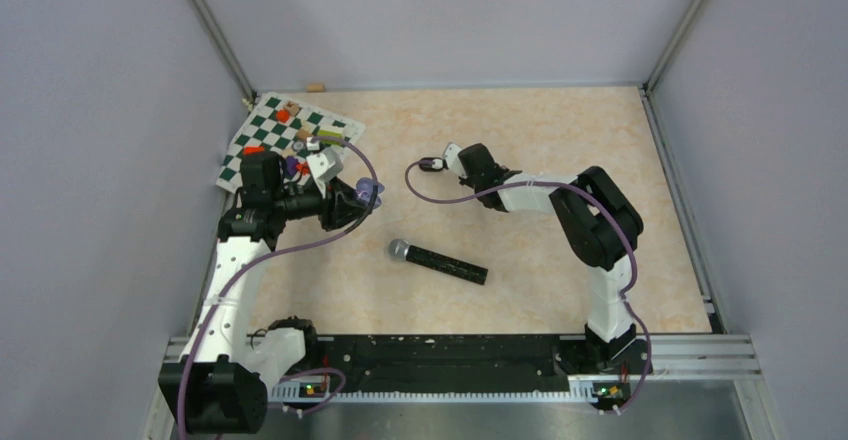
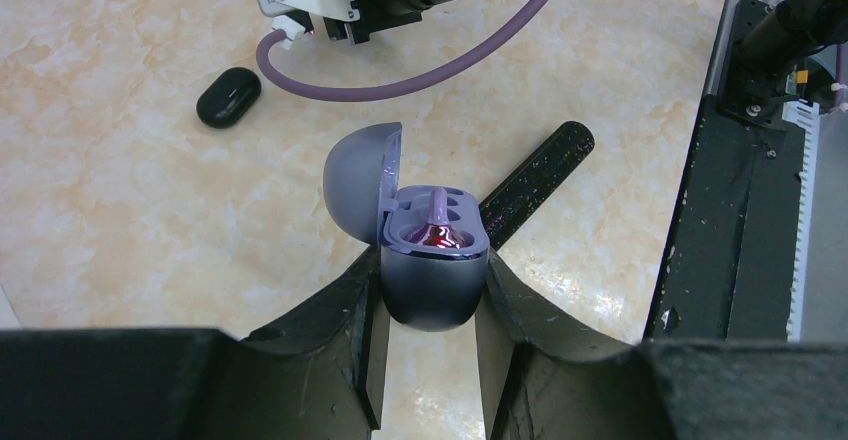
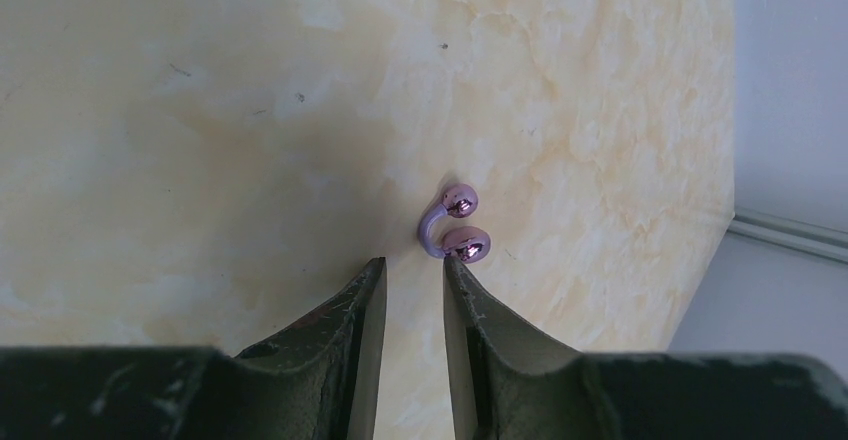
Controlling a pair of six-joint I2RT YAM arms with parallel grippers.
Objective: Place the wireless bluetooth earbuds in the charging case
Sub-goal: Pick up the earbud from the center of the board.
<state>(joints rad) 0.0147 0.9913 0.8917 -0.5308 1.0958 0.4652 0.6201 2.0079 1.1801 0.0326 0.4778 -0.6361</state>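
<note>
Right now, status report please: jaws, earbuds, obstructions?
Left jaws shut on open purple case, seated bud inside. Right jaws open, empty, near loose purple bud. Nothing seen blocking.

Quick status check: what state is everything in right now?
Purple charging case: lid open, one purple earbud seated, gripped by left claw.
Black case: closed, on table.
Loose purple earbud: on table, ungripped.
Right claw: slightly open, empty.
Microphone: lying flat.
</note>
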